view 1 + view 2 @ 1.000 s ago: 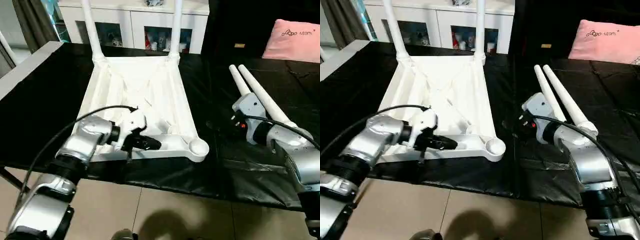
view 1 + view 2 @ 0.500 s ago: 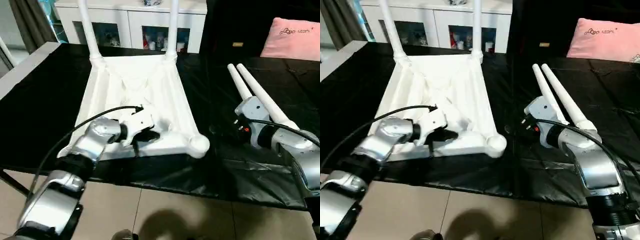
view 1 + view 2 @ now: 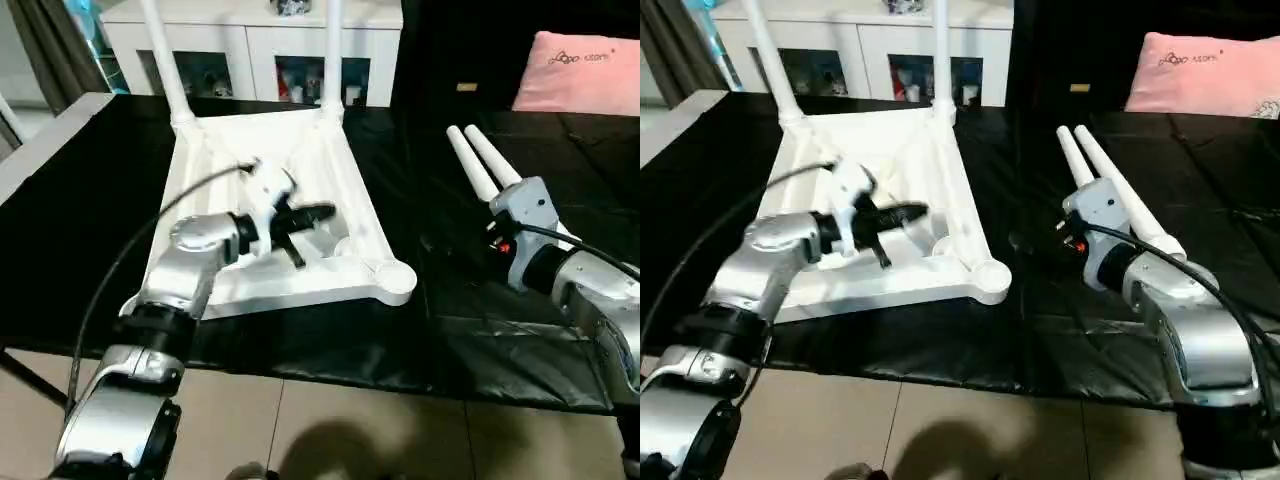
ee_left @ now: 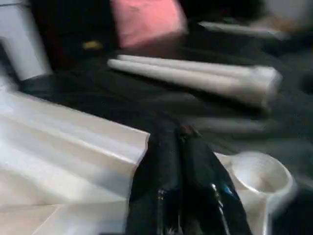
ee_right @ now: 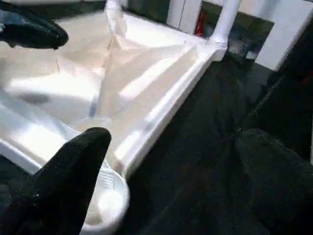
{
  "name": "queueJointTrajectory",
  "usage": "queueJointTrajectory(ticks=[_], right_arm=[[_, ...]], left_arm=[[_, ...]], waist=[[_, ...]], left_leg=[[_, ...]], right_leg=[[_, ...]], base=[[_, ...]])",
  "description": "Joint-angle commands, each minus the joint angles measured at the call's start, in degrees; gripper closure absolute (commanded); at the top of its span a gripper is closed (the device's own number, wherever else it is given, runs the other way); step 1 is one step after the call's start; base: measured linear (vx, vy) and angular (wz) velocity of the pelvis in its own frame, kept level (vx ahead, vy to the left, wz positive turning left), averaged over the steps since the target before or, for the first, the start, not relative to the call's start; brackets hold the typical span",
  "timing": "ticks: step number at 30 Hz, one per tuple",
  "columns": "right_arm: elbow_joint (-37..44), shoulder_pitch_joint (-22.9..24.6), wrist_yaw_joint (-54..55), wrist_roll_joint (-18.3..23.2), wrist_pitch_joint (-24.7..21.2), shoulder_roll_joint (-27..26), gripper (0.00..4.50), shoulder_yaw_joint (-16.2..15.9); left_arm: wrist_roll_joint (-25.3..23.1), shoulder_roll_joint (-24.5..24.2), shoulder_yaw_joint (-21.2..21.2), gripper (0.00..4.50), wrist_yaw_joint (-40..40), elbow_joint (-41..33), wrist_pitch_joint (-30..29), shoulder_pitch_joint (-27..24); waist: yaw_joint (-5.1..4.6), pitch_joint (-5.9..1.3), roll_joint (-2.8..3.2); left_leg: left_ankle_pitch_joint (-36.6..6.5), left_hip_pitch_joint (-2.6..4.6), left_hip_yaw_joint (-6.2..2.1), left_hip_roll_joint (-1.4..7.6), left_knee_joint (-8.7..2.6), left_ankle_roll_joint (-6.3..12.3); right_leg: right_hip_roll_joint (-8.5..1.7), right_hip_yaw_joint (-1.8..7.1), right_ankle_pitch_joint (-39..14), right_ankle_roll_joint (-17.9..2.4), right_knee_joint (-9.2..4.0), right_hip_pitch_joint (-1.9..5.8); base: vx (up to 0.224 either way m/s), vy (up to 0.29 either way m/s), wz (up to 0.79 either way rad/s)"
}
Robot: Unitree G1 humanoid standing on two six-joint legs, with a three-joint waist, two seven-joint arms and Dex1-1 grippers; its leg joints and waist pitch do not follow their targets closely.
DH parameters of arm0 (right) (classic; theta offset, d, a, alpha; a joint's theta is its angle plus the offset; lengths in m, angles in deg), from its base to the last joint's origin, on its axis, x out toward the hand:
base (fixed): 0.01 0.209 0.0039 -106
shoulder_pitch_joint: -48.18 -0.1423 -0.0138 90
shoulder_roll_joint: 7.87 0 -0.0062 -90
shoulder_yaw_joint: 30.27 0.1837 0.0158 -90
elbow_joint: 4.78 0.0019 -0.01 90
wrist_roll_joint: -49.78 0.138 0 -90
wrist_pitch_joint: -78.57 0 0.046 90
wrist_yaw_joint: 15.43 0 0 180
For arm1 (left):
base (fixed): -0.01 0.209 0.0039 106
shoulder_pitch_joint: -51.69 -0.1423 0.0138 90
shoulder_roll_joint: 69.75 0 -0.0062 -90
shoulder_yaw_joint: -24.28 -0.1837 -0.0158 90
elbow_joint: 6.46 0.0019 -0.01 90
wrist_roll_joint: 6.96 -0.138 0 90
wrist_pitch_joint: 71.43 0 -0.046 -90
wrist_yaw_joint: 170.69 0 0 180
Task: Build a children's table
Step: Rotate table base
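Black table (image 3: 80,190): one tabletop (image 3: 330,175), two fitted legs (image 3: 158,45), two loose legs (image 3: 478,165).

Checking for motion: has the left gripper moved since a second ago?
Yes. The left gripper went from the tabletop's near edge toward the middle.

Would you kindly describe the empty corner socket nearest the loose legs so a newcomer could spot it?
On the black table lies the upturned white tabletop. At its near corner facing the two loose legs is a round open socket; the far corners already hold upright legs.

Glossy white plastic tabletop (image 3: 300,190) on wrinkled, shiny black sheet (image 3: 480,340).
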Motion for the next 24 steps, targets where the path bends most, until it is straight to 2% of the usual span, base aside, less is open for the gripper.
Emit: queueJointTrajectory(ticks=[1,2,3,4,5,6,7,8,9,10,11,12,13,14,17,18,19,22,24], right_arm=[[3.14,1.7,7.4,2.38,-4.52,-5.47,0.0,4.65],[3.7,2.48,10.75,3.25,-4.87,-8.81,0.0,6.52],[3.71,2.5,10.83,3.27,-4.88,-8.89,0.0,6.56],[4.16,2.94,12.88,3.94,-5.11,-10.97,0.0,7.75],[4.5,3.21,14.86,3.77,-5.53,-12.71,0.0,8.25],[4.56,3.24,16.43,3.14,-5.97,-13.82,0.0,7.87],[4.6,3.32,17.41,1.84,-5.82,-14.08,0.0,6.62],[4.6,3.34,17.54,1.65,-5.77,-14.1,0.0,6.44],[3.95,3.87,18.37,-1.82,-1.07,-13.6,0.0,3.35],[3.95,3.87,18.37,-1.83,-1.05,-13.59,0.0,3.34],[3.63,4.24,19.37,-3.96,1.75,-13.2,0.0,2.51],[3.36,4.38,18.82,-3.14,2.93,-13.73,0.0,2.79],[3.91,4.88,19.61,-2.35,3.53,-15.5,0.0,3.79],[4.1,5.11,20.31,-3.19,4.0,-15.75,0.0,3.84],[3.59,5.23,22.42,-4.94,5.29,-15.92,0.0,3.81],[3.67,5.12,22.98,-4.54,4.94,-16.42,0.0,4.17],[3.72,4.93,24.12,-5.04,4.6,-16.42,0.0,3.98],[4.13,5.41,25.19,-5.67,4.8,-16.45,0.0,3.65],[4.79,6.08,25.28,-4.18,5.0,-17.85,0.0,4.32]], left_arm=[[0.45,0.91,5.01,4.03,-9.72,-8.46,-4.94,-3.55],[-0.58,1.42,6.63,3.94,-13.41,-12.89,-6.64,-6.05],[-0.6,1.43,6.66,3.83,-13.49,-13.0,-6.68,-6.11],[-1.25,1.72,7.59,3.69,-15.69,-16.5,-8.4,-7.92],[-3.8,2.2,8.47,3.69,-19.35,-19.76,-11.0,-9.31],[-5.75,2.94,9.31,3.63,-23.43,-22.18,-13.32,-10.12],[-8.88,3.23,9.43,3.5,-28.05,-23.94,-15.5,-10.52],[-9.31,3.25,9.43,3.3,-28.68,-24.15,-15.76,-10.57],[-11.71,3.3,9.63,3.25,-33.29,-26.2,-20.64,-10.88],[-11.72,3.3,9.63,3.17,-33.29,-26.21,-20.66,-10.89],[-10.69,3.23,9.65,3.17,-32.72,-26.62,-21.19,-11.02],[-9.45,3.35,9.76,3.05,-32.26,-26.99,-22.04,-11.02],[-8.29,3.47,9.53,2.94,-32.0,-28.35,-23.53,-11.58],[-7.76,3.69,9.32,2.85,-32.53,-29.53,-24.55,-11.98],[-6.9,3.92,8.47,2.69,-32.14,-31.56,-25.49,-13.0],[-6.91,4.13,8.43,2.6,-32.08,-32.21,-25.99,-13.29],[-7.1,4.58,8.45,2.45,-32.14,-33.44,-26.83,-13.85],[-8.04,4.86,8.22,2.29,-32.85,-34.57,-26.23,-14.94],[-8.15,4.9,7.72,2.16,-33.15,-35.7,-26.72,-15.97]], waist=[[-0.21,-4.37,-0.78],[-0.34,-4.33,-0.66],[-0.6,-4.25,-0.82],[-0.68,-4.38,-0.68],[-0.87,-4.27,-1.46],[-1.11,-4.13,-1.89],[-1.08,-4.03,-1.48],[-1.18,-3.85,-1.32],[-1.25,-3.73,-1.43],[-1.34,-3.63,-1.36],[-1.34,-3.62,-1.31],[-1.45,-3.65,-1.48],[-1.38,-3.65,-1.28],[-1.63,-3.67,-1.24],[-1.7,-3.84,-1.38],[-1.74,-3.82,-1.04],[-1.84,-3.91,-1.22],[-1.81,-3.92,-1.17],[-1.8,-3.95,-0.69]], left_leg=[[-12.58,1.05,-0.24,0.99,-3.69,1.76],[-12.31,0.89,-0.39,1.28,-3.83,1.38],[-12.35,0.78,-0.38,1.28,-3.96,1.52],[-12.81,1.12,-0.34,1.14,-3.87,1.03],[-12.36,0.89,-0.19,0.93,-3.9,1.29],[-11.87,0.76,-0.18,1.04,-4.03,1.14],[-12.07,0.83,-0.28,1.07,-4.06,0.98],[-13.14,1.04,-0.23,0.97,-4.04,0.68],[-14.14,1.15,-0.24,0.86,-4.13,0.29],[-14.71,1.03,-0.31,0.71,-4.18,-0.25],[-14.9,1.1,-0.31,0.59,-4.13,-0.29],[-15.14,1.04,-0.25,0.37,-4.05,-0.31],[-15.31,1.06,-0.34,0.35,-4.07,-0.17],[-15.47,0.66,-0.49,0.38,-4.21,-0.11],[-14.67,0.58,-0.52,0.45,-4.21,-0.09],[-14.6,0.57,-0.45,0.36,-4.19,-0.02],[-14.35,0.5,-0.44,0.39,-4.14,0.02],[-13.7,0.35,-0.35,0.25,-4.07,0.31],[-13.64,0.39,-0.4,0.33,-4.1,0.32]], right_leg=[[-3.03,2.1,-18.3,-9.44,-4.86,2.83],[-3.14,2.18,-17.35,-9.67,-4.56,2.91],[-3.13,2.1,-17.54,-9.44,-4.69,2.71],[-2.99,2.1,-18.64,-8.87,-4.73,2.59],[-2.84,2.12,-18.85,-8.44,-5.03,2.56],[-2.66,2.15,-18.57,-7.85,-4.88,2.59],[-2.81,2.14,-19.42,-7.55,-4.77,2.54],[-2.71,2.16,-21.96,-6.21,-5.22,2.25],[-2.64,2.16,-24.2,-4.69,-5.61,2.12],[-2.76,2.1,-25.7,-3.46,-5.79,2.1],[-2.89,2.09,-26.7,-2.97,-6.03,1.99],[-2.86,2.09,-27.83,-2.23,-6.24,1.88],[-2.84,2.08,-28.08,-2.0,-6.3,1.8],[-2.83,2.02,-27.57,-1.88,-6.18,1.91],[-2.62,2.08,-24.72,-2.32,-5.84,1.95],[-2.54,2.11,-23.79,-2.46,-5.85,1.88],[-2.55,2.12,-22.91,-2.67,-5.7,2.03],[-2.48,2.14,-21.95,-2.72,-5.67,2.1],[-2.46,2.15,-21.03,-2.77,-5.63,2.04]], base=[[0.0,0.0,0.0],[0.0,0.0,0.0],[0.0,0.0,0.0],[0.0,0.0,0.0],[0.0,0.0,0.0],[0.0,0.0,0.0],[0.0,0.0,0.0],[0.0,0.0,0.0],[0.0,0.0,0.0],[0.0,0.0,0.0],[0.0,0.0,0.0],[0.0,0.0,0.0],[0.0,0.0,0.0],[0.0,0.0,0.0],[0.0,0.0,0.0],[0.0,0.0,0.0],[0.0,0.0,0.0],[0.0,0.0,0.0],[0.0,0.0,0.0]])
